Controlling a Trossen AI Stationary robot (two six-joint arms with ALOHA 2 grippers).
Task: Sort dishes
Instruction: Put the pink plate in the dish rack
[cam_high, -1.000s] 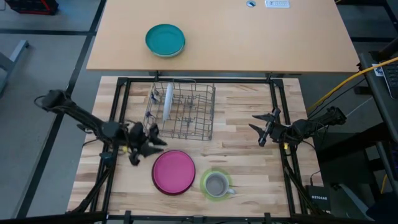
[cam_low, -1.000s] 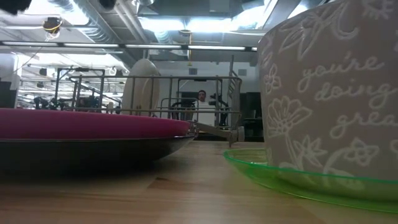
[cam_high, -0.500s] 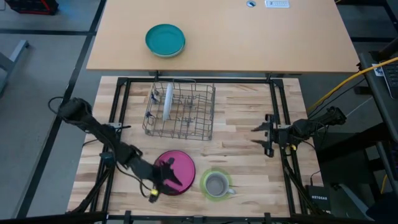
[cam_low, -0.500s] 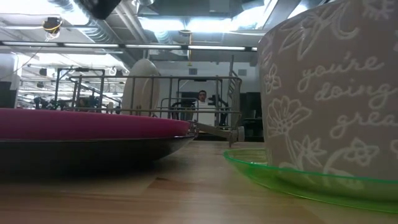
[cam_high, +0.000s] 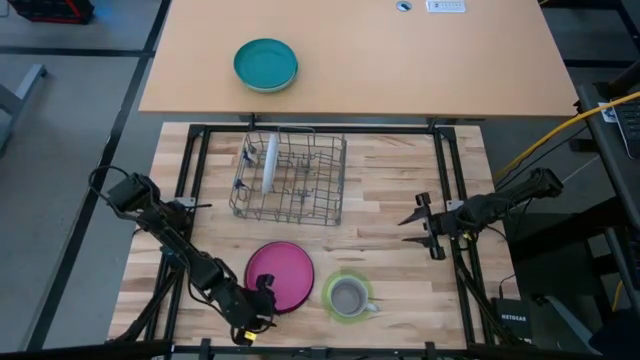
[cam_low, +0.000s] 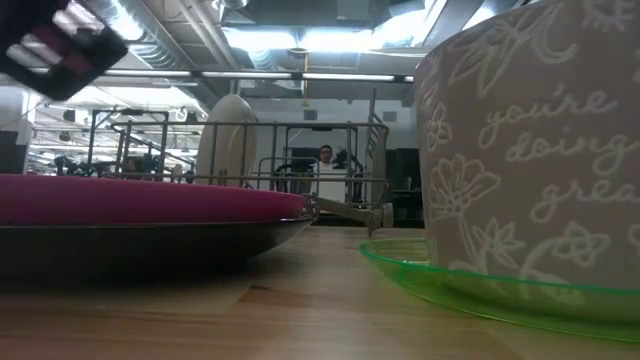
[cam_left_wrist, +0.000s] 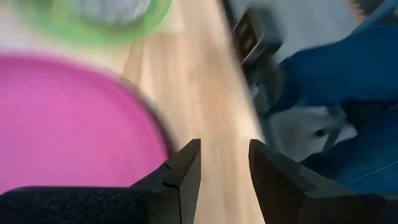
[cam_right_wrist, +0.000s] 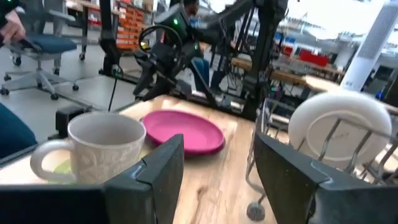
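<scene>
We see the magenta plate flat on the table's near side, left gripper parted and empty at its near-left rim, grey mug on lime-green saucer beside it, white plate half hidden upright in the wire rack, right gripper open, empty, well apart.

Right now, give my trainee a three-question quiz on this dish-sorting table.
1. True or false: the white plate stands upright in the wire rack.
2. What does the grey mug sit on? A) magenta plate B) green saucer C) bare wood
3. Which end effector is beside the magenta plate, left or right?

Key: 1 true; 2 B; 3 left.
</scene>
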